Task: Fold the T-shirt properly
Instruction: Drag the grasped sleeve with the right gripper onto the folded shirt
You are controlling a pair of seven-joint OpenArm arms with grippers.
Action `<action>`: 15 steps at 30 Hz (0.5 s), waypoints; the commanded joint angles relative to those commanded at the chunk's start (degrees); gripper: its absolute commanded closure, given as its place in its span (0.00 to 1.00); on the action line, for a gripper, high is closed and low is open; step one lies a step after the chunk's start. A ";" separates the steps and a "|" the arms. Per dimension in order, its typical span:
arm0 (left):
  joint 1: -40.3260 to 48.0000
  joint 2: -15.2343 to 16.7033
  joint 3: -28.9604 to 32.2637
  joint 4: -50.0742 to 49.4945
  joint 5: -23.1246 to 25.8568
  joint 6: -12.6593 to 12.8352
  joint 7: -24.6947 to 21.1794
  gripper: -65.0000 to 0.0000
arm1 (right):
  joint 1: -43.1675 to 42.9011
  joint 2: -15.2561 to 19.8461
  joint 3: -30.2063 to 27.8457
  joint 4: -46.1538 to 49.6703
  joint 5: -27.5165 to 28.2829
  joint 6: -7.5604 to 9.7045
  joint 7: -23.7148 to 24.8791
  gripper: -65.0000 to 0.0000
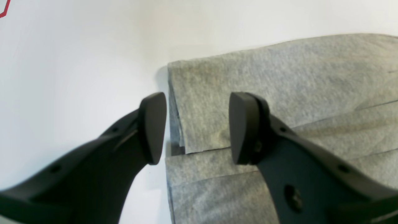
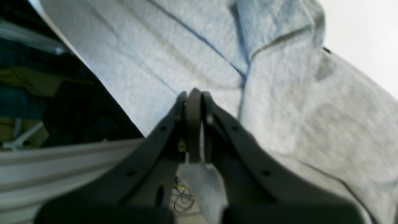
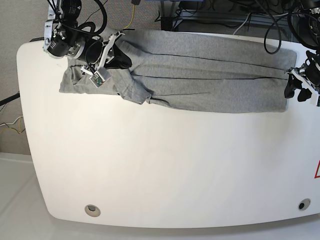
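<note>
Count: one T-shirt (image 3: 200, 75), two grippers, one white table (image 3: 160, 165), plus two little round fittings in the table's near edge, one at the left (image 3: 91, 210) and one at the right (image 3: 300, 204).

Right gripper (image 3: 119, 55) (left side of the base view): sits over the shirt's bunched-up end by the table's far left corner. Wrist cam shows the jaws pinched tight together with grey fabric only behind and below them, so it isn't gripping the shirt.

T-shirt: folded into a long grey band lying across the far edge of the table, pretty much corner to corner. Only plain grey side is showing. Left end is rumpled, with a sleeve-ish flap sticking out toward the near side; right end is squared off in neat stacked layers.

Left gripper (image 1: 197, 127) (right side of the base view): jaws spread wide, holding nothing, straddling the shirt's right-end corner. One fingertip (image 1: 152, 127) is over bare table, the other over cloth. Can't tell if either actually touches.

Hard to see: right wrist view is blurry and the fabric looks bluish there; the arm covers part of the rumpled end. A red mark (image 3: 317, 170) at the table's right edge is cut off by the frame.
</note>
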 joint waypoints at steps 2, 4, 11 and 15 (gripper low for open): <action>-0.07 -0.02 0.05 -0.14 -0.02 0.04 -0.01 0.53 | -0.11 -0.63 -0.03 -0.13 -0.71 0.00 0.52 1.00; -0.14 -0.02 0.06 -0.16 -0.04 0.02 0.06 0.53 | -0.09 -1.37 0.00 -0.10 -2.26 0.00 1.30 0.96; -0.48 -0.11 0.00 0.21 0.16 0.20 0.53 0.52 | 0.73 -4.58 0.06 -0.09 -13.80 0.00 3.79 0.68; -0.71 -0.01 -0.04 0.19 0.23 0.27 0.78 0.52 | 0.72 -5.16 -0.31 0.01 -18.20 0.00 4.52 0.46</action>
